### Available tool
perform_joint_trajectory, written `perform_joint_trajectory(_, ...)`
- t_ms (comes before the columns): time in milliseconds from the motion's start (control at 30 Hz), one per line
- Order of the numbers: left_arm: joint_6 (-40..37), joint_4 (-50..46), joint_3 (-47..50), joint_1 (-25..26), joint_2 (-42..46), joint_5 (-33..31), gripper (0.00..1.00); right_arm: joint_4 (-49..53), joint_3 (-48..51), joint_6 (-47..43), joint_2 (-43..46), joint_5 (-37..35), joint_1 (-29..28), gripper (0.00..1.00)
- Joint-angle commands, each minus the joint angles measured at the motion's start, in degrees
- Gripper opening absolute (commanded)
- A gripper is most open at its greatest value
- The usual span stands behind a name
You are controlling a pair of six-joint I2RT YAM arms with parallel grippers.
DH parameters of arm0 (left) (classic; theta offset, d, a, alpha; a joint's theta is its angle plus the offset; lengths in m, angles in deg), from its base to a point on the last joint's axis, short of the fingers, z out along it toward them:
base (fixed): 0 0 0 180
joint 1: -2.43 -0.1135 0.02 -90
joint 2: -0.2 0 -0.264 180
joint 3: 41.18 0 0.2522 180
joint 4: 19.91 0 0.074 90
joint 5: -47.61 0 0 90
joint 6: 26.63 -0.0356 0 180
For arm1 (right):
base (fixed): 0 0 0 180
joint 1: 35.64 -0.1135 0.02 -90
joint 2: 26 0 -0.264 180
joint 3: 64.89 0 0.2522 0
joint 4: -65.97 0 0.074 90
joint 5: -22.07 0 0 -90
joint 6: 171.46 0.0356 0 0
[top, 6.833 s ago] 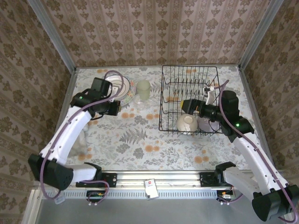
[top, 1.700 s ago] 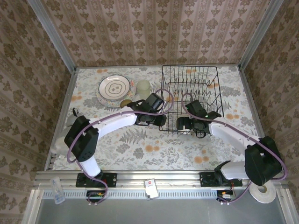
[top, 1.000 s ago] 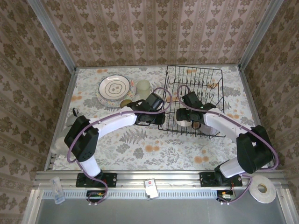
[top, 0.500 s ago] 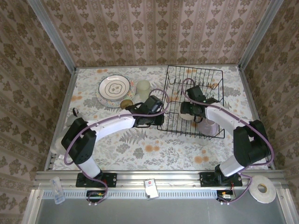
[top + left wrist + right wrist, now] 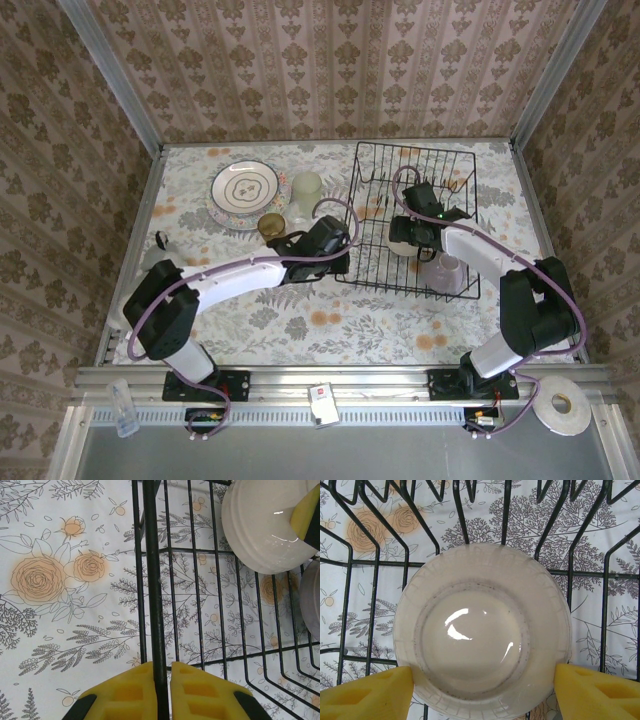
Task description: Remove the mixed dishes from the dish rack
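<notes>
The black wire dish rack (image 5: 452,195) stands at the table's right centre. My left gripper (image 5: 341,258) is shut on the thick wire of its near left edge; the wire (image 5: 152,580) runs between the yellow fingers (image 5: 125,692). My right gripper (image 5: 414,233) is inside the rack, shut on the cream bowl (image 5: 482,630), which is upside down with a pad touching each side of its rim. The cream bowl (image 5: 265,520) also appears in the left wrist view. A lavender bowl (image 5: 446,272) lies in the rack's near right corner.
To the left of the rack, on the floral tablecloth, sit white plates (image 5: 243,190), a small brown cup (image 5: 270,225) and a pale green glass (image 5: 305,190). Patterned walls close in the table on three sides. A roll of tape (image 5: 560,405) lies beyond the near rail.
The rack has slid and turned a little since the earlier frames. My right gripper has moved farther back with the cream bowl, uncovering the lavender bowl. My left gripper stays on the rack's edge.
</notes>
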Motion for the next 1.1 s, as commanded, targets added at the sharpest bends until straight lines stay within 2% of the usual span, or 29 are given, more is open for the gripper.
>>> perform_joint_trajectory(0,-0.1,-3.8,1.9,2.6,1.5,-0.9,0.00,0.3,-0.2,-0.5,0.6,-2.3,1.6,0.74)
perform_joint_trajectory(533,0.2,-4.4,1.2,5.2,2.2,-4.1,0.00,-0.8,1.1,-0.1,4.9,0.8,2.7,0.75)
perform_joint_trajectory(633,-1.5,-5.9,0.0,5.2,2.7,-5.4,0.11,-0.9,1.0,-0.5,6.1,1.1,2.6,0.76)
perform_joint_trajectory(800,-6.0,-9.8,-3.4,5.1,4.0,-9.6,0.39,0.0,0.5,-1.7,7.0,0.7,2.6,0.85)
perform_joint_trajectory(1000,-12.7,-12.6,-8.6,4.7,3.8,-13.8,0.64,1.8,-1.1,-3.2,5.1,-0.1,2.7,0.95)
perform_joint_trajectory(1067,-14.4,-13.7,-10.9,3.5,2.7,-13.4,0.68,2.2,-1.7,-3.4,4.1,0.0,2.6,0.97)
